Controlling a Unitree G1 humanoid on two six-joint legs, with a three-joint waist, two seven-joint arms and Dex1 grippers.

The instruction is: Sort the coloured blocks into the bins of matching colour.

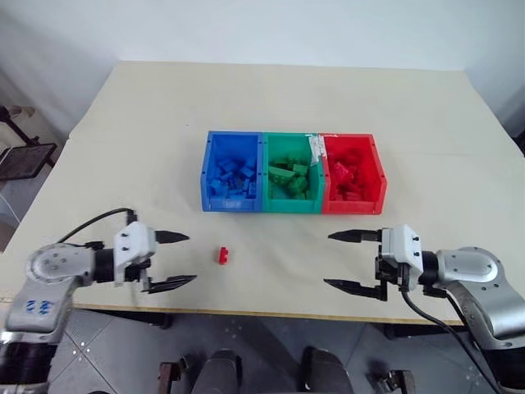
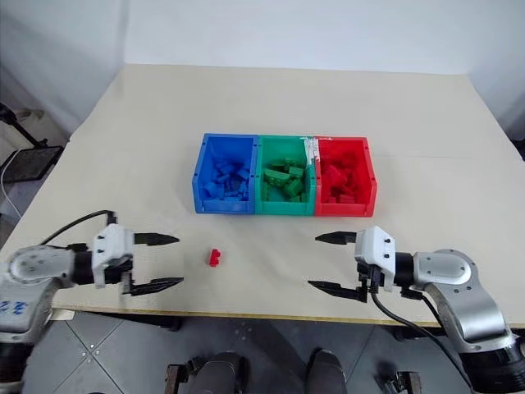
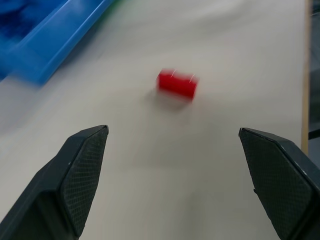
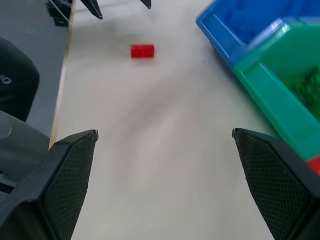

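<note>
One small red block [image 1: 222, 255] lies on the table near its front edge, ahead of the joined bins; the left wrist view has the same block [image 3: 177, 83] beyond the fingers. The blue bin [image 1: 232, 172], green bin [image 1: 289, 174] and red bin [image 1: 353, 174] each hold several bricks of their own colour. My left gripper [image 1: 175, 259] hovers open just left of the block, pointing toward it, nothing between its fingers. My right gripper [image 1: 348, 261] stands open farther right, below the red bin, pointing left and holding nothing.
The beige table [image 1: 148, 131] stretches wide behind and beside the bins. Its front edge [image 1: 271, 316] runs just below both grippers. A dark stand [image 1: 25, 160] sits off the table at the far left.
</note>
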